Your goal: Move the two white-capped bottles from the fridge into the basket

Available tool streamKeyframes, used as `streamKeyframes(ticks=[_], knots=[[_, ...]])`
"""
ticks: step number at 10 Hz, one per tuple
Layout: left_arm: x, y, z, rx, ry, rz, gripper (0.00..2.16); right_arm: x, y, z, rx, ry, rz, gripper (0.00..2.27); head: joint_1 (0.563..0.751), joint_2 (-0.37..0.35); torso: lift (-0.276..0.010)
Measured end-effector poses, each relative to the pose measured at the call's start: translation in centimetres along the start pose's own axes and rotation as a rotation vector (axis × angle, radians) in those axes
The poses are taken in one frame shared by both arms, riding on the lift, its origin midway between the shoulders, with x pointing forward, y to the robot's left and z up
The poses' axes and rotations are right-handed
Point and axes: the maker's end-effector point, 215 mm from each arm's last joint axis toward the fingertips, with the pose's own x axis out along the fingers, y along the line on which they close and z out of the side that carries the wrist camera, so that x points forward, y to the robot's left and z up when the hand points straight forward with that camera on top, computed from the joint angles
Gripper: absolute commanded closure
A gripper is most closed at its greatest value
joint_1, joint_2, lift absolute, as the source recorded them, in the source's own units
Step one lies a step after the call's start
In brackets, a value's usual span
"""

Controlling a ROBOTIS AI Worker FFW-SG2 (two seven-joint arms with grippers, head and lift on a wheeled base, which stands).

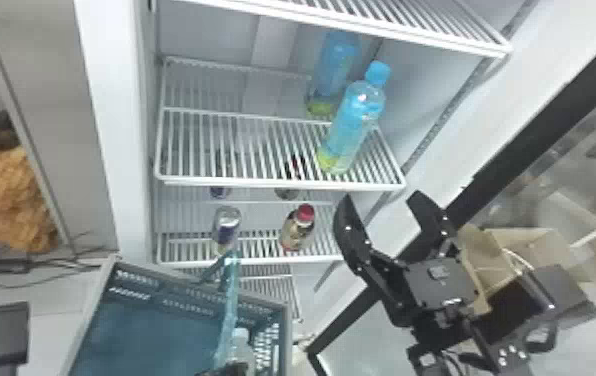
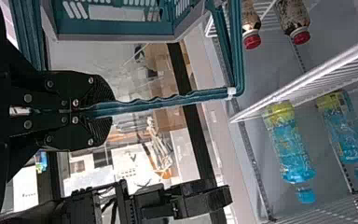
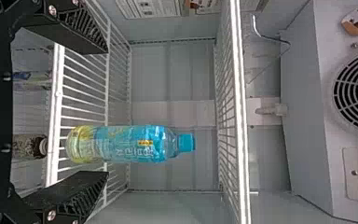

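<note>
White wire shelves (image 1: 282, 185) line the open fridge (image 1: 97, 125), with a blue-capped bottle (image 1: 354, 125) standing at one o'clock in the head view and a can (image 1: 227, 225) at eight, beside a red-capped bottle (image 1: 298, 230). The basket (image 1: 137, 280) hangs at seven o'clock, its handle (image 1: 232, 290) pinched by the left gripper (image 1: 229, 371). A pale-capped, bottle-like shape (image 1: 240, 350) shows near six; I can't tell whether it's inside. At four, the right gripper (image 1: 381, 200) is spread open, empty.

Way in over left front corner of middle shelf (image 1: 262, 185); blue-capped bottle (image 1: 349, 130) near right front corner, upper shelf (image 1: 412, 38) overhead.
</note>
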Motion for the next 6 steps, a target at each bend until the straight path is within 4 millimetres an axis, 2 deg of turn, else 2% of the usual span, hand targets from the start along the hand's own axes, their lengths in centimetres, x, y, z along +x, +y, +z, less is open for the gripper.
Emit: streamKeyframes(ticks=[6], knots=[[-0.01,0.01,-0.19,-0.006,0.000,-0.001,1.19,-0.04,0.01,-0.15,0.017,-0.003,0.001,0.12,0.695,-0.350,0.000]])
